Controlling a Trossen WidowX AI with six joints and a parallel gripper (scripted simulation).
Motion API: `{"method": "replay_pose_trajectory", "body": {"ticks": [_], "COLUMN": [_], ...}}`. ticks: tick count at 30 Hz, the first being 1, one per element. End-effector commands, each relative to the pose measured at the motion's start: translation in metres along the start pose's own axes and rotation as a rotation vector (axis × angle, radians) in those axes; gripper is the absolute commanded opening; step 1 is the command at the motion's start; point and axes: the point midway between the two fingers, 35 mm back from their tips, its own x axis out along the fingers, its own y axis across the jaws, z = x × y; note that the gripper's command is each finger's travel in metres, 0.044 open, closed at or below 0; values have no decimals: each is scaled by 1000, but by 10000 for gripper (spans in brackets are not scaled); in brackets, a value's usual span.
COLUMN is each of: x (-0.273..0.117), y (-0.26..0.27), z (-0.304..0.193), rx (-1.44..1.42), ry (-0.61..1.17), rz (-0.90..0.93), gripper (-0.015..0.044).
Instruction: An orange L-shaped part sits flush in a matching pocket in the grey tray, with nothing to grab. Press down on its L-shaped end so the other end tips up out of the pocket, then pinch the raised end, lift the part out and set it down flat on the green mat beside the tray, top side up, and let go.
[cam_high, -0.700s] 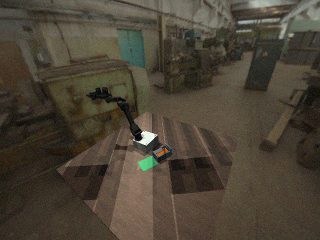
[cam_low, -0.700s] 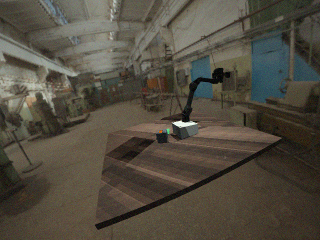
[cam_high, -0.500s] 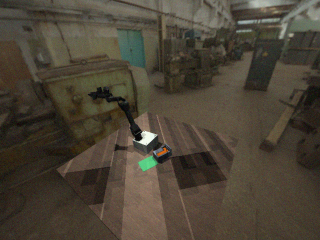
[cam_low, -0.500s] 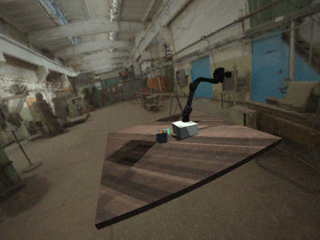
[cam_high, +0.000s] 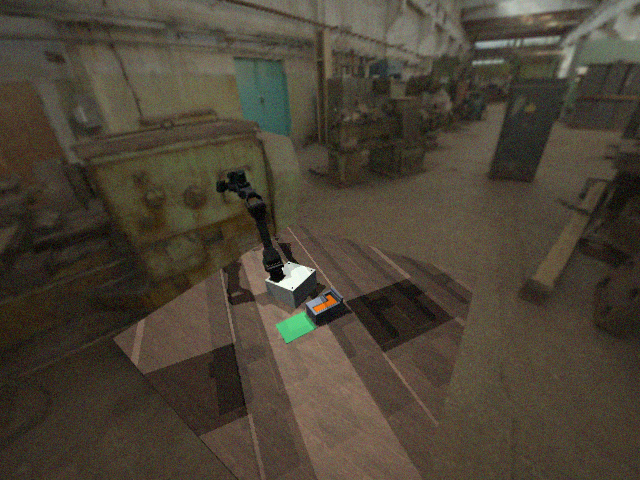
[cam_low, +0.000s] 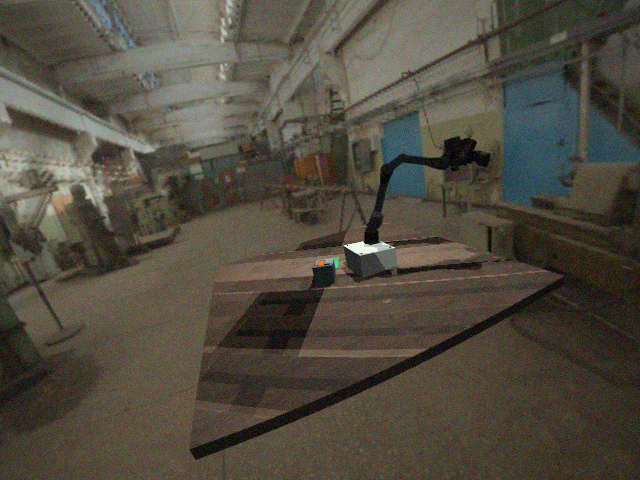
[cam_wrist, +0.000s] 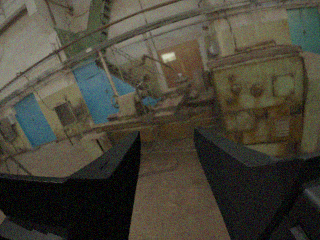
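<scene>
Gripper (cam_high: 221, 186) (cam_low: 484, 159) (cam_wrist: 167, 135) part-open, nothing between fingers — raised well apart from the orange part (cam_high: 325, 303) (cam_low: 321, 263), which sits in the tray (cam_high: 324, 318) (cam_low: 324, 276) far below it. Pressing looks not yet begun; next move probably swings back over the tray, down onto the L-shaped end — green mat (cam_high: 295, 327) (cam_low: 337, 262) beside the tray, also below the fingers.
</scene>
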Motion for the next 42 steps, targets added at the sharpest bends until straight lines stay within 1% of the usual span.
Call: {"method": "replay_pose_trajectory", "body": {"ticks": [1,7,12,17,23,28,32,37,42], "x": [-39,-110,-180,-260,-362,-449,-520,-604,-682], "y": [-65,-147,-203,-245,-278,-287,-282,-261,-226], "z": [1,2,1,-5,-15,-28,-40,-63,-87], "rx": [52,118,188,270,387,467,568,702,869], "ry": [17,33,28,21,2,-12,-45,-79,-151], "rz": [-189,-434,-647,-854,-1099,-1293,-1448,-1638,-1817], "gripper": [180,180,180,180,180,180,180,180,180]}}
